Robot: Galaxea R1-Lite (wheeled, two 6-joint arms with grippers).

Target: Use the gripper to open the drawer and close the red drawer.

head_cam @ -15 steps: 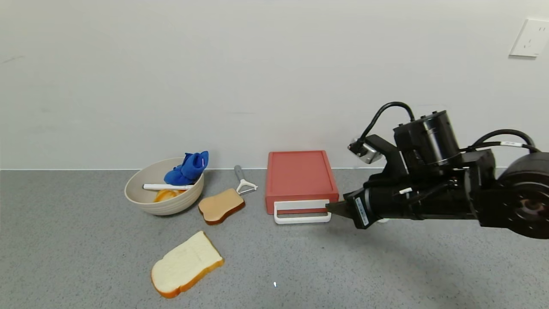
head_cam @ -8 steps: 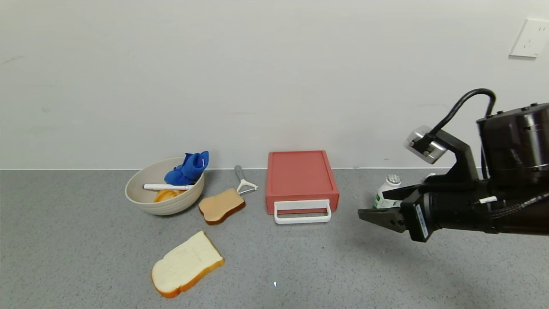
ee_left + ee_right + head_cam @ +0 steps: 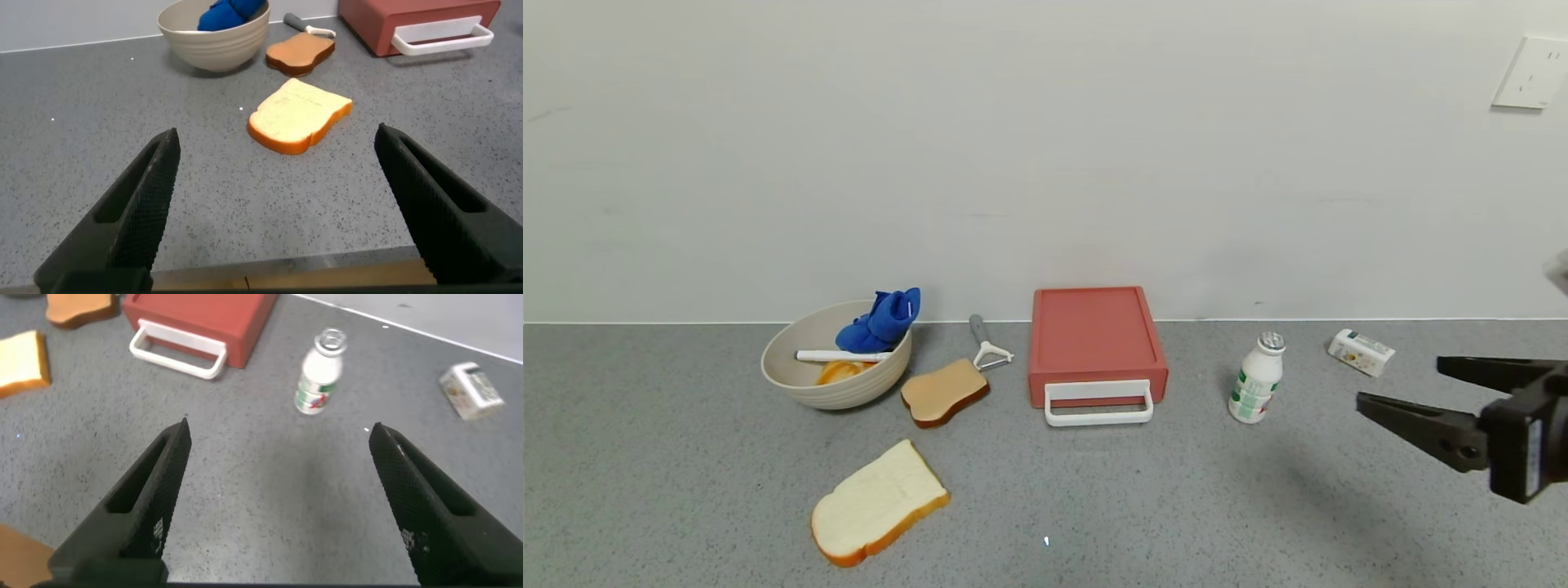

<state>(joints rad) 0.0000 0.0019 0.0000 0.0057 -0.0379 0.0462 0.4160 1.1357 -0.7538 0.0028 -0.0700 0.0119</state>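
The red drawer (image 3: 1094, 339) stands at the back middle of the grey counter, its tray pushed in and its white loop handle (image 3: 1098, 404) lying in front. It also shows in the right wrist view (image 3: 204, 318) and the left wrist view (image 3: 417, 16). My right gripper (image 3: 1401, 384) is open and empty at the far right, well clear of the drawer; in its own view (image 3: 278, 437) the jaws stand wide apart above bare counter. My left gripper (image 3: 278, 143) is open and empty near the counter's front edge, out of the head view.
A beige bowl (image 3: 837, 367) with a blue cloth, a peeler (image 3: 988, 347), a brown bread slice (image 3: 943, 392) and a white bread slice (image 3: 878, 502) lie left of the drawer. A white bottle (image 3: 1255, 380) and a small carton (image 3: 1360, 351) stand to its right.
My right gripper has drawn back from the drawer's handle to the far right and opened. The bottle and carton have come into view. The drawer has not moved.
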